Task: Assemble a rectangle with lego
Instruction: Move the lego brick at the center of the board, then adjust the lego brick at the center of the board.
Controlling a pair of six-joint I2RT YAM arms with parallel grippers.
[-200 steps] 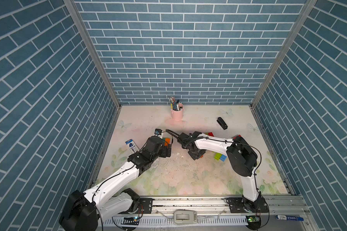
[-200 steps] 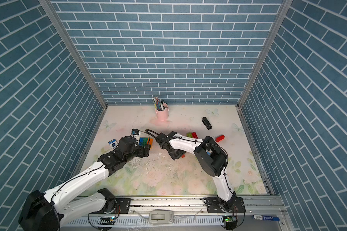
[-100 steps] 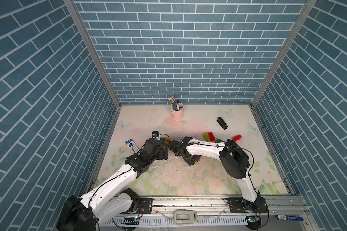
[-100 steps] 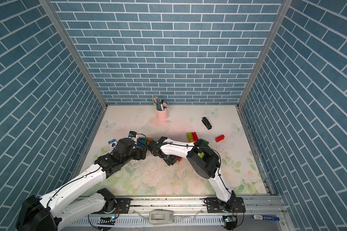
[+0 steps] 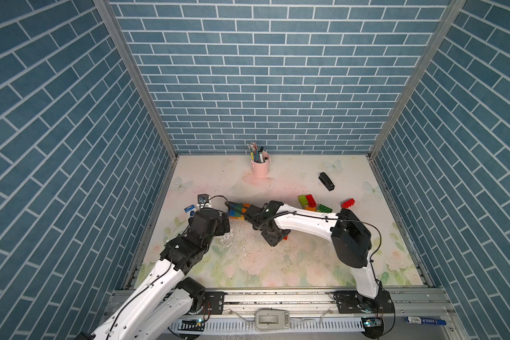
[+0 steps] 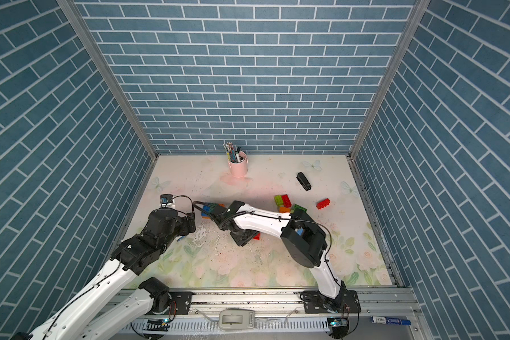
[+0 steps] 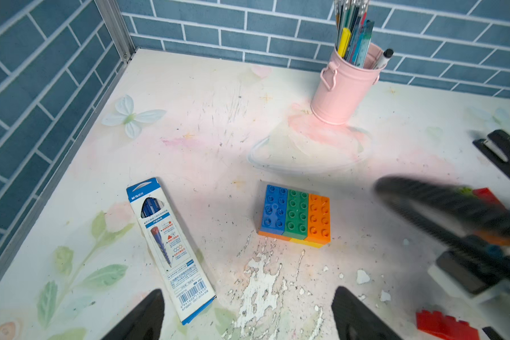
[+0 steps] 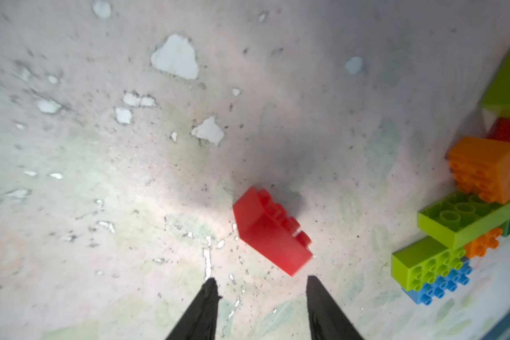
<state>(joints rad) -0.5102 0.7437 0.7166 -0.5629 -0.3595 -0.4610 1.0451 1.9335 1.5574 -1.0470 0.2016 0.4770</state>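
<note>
Lying on the table (image 8: 100,206), red brick (image 8: 271,232) seemingly clears parted right pincer (image 8: 261,279).

Walls (image 5: 265,88) with a pattern of blue bricks and white joints close the cell on the left, right and far sides. Grey metal posts (image 5: 138,79) stand in the far corners. The pale tabletop (image 5: 277,265) has printed flowers, and its coating (image 7: 262,294) is flaked near the middle. A metal rail (image 5: 277,297) runs along the near edge.

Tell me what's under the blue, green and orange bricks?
An orange edge shows under the blue brick, a yellow edge under the green brick and orange brick. The rest is covered.
</note>
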